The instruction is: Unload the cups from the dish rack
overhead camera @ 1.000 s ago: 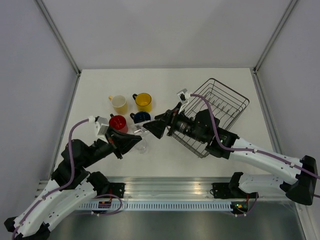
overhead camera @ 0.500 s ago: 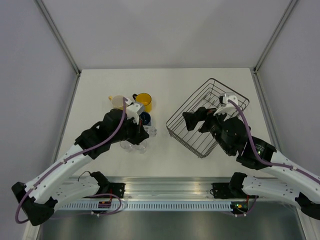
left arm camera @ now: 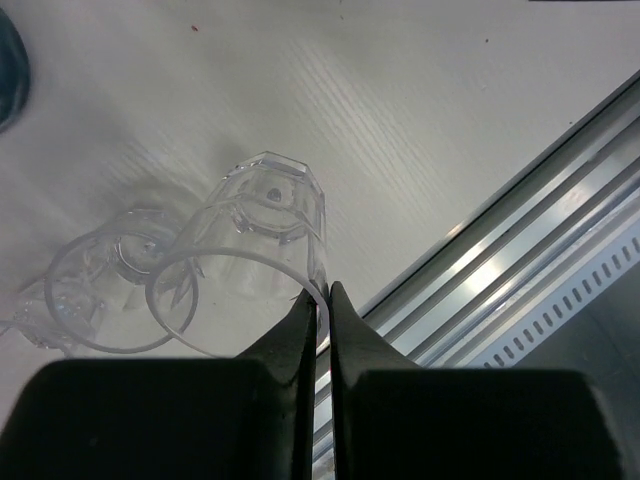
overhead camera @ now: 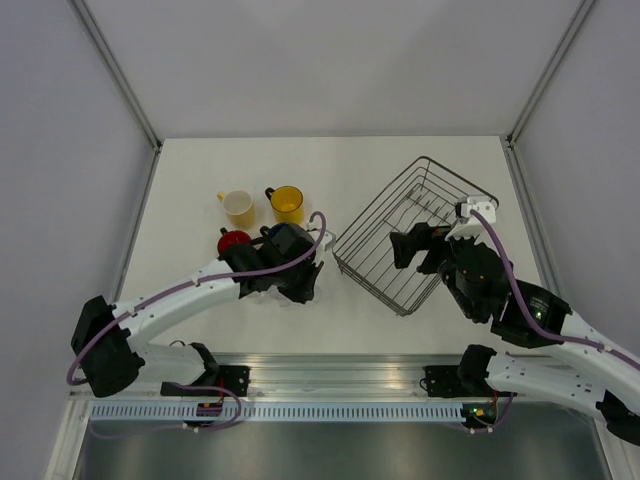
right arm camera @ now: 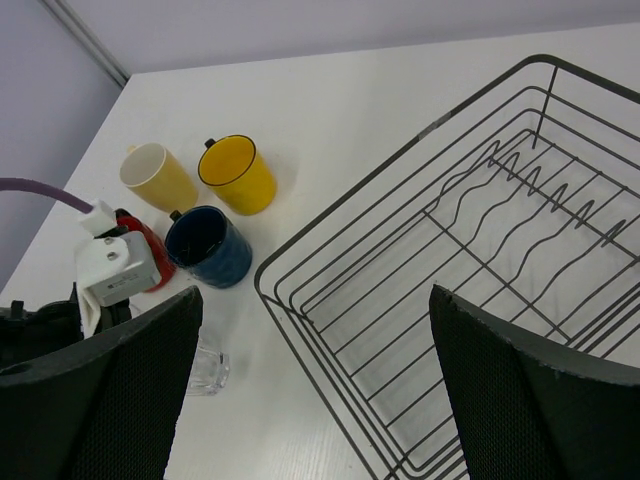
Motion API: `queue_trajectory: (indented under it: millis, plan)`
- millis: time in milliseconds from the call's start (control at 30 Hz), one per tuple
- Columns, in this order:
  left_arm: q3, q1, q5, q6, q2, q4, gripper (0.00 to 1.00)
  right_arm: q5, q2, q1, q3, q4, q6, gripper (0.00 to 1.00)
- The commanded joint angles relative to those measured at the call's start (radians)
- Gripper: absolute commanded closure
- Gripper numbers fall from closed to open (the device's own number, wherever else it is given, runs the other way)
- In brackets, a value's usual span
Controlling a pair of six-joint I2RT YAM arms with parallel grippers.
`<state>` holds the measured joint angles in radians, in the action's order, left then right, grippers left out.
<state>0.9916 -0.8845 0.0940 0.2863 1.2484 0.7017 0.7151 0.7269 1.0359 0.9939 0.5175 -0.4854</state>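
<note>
From above, rack (overhead camera: 461, 179) at right of table (overhead camera: 200, 170), mugs (overhead camera: 287, 203) at left outside it; by left wrist, left gripper (left arm camera: 320, 297) clenched on rim of one tumbler (left arm camera: 262, 215), second tumbler (left arm camera: 95, 290) just beside on table; by right wrist, right gripper (right arm camera: 315, 300) spread wide above rack.

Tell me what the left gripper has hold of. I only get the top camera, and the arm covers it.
Observer: The left gripper is pinched on the rim of a clear glass.
Operator: Any other glasses close to it?
Observer: Yes, a second glass sits right beside it on the table.
Operator: Is the right gripper holding anything?
Observer: No, the right gripper is wide open over the rack, with nothing in it.
</note>
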Motion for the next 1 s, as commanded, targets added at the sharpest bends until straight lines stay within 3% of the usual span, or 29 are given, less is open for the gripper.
queue_trajectory:
  millis: [0,467,833,967]
  plan:
    - [0.053,-0.027,-0.069,-0.045,0.055,-0.022,0.98,0.021,0.006,-0.002,-0.014,0.018,0.001,0.02]
    - [0.14,-0.033,-0.089,-0.084,0.296,-0.013,0.98,0.003,0.032,0.0,-0.034,0.01,0.013,0.02]
    - [0.162,-0.057,-0.089,-0.093,0.359,0.021,0.9,0.001,0.026,0.0,-0.032,0.013,0.019,0.02]
    - [0.16,-0.059,-0.119,-0.091,0.361,0.027,0.82,-0.002,0.026,-0.002,-0.031,0.013,0.022,0.02]
